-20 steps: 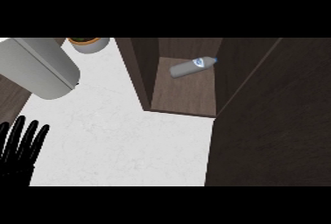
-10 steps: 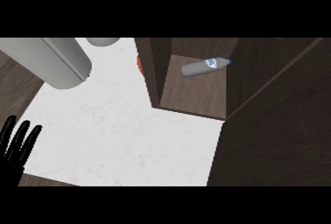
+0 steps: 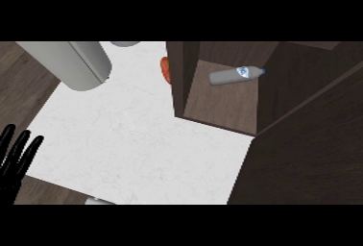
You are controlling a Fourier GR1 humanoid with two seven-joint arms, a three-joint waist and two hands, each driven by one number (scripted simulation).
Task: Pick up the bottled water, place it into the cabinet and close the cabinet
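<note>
One hand in view: left hand [image 3: 16, 158] at the near left edge, fingers straight and spread, holding nothing, further out of view than a moment ago. Bottled water [image 3: 235, 75] lies on its side on the dark wood cabinet [image 3: 220, 103] shelf, same as before. Cabinet door [image 3: 305, 149] stands open. White marbled counter [image 3: 135, 139]; grey rounded cylinder [image 3: 71, 62] far left; orange object [image 3: 164, 69] beside the cabinet wall, newly visible.

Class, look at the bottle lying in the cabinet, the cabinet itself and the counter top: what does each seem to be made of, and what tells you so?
Bottled water: probably clear plastic, pale and see-through looking, with a blue cap and label.
Cabinet: dark brown wood or wood veneer, matt, with faint grain streaks.
Counter top: white stone-like surface, perhaps marble or laminate, with faint grey veining.
</note>
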